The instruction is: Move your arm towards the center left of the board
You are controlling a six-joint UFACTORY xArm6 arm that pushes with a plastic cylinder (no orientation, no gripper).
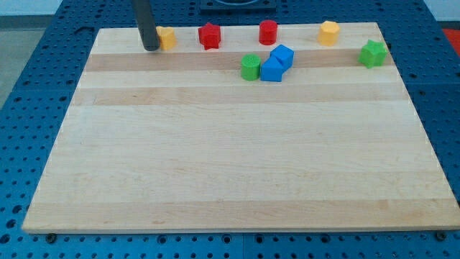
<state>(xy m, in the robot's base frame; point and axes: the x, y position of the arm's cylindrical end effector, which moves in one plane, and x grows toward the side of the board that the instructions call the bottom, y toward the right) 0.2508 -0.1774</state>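
Note:
My tip [152,48] rests on the wooden board [230,158] near the view's top left. It stands just left of a yellow block [167,37], touching or nearly touching it. To the right along the top edge sit a red star-shaped block [209,35], a red cylinder [268,32] and a yellow hexagonal block [329,33]. A green cylinder [250,67] stands beside two touching blue blocks [272,70] [283,55]. A green star-shaped block [372,54] sits at the right edge.
The board lies on a blue perforated table [43,93] that surrounds it on all sides. A dark object [237,6] shows at the view's top centre, beyond the board.

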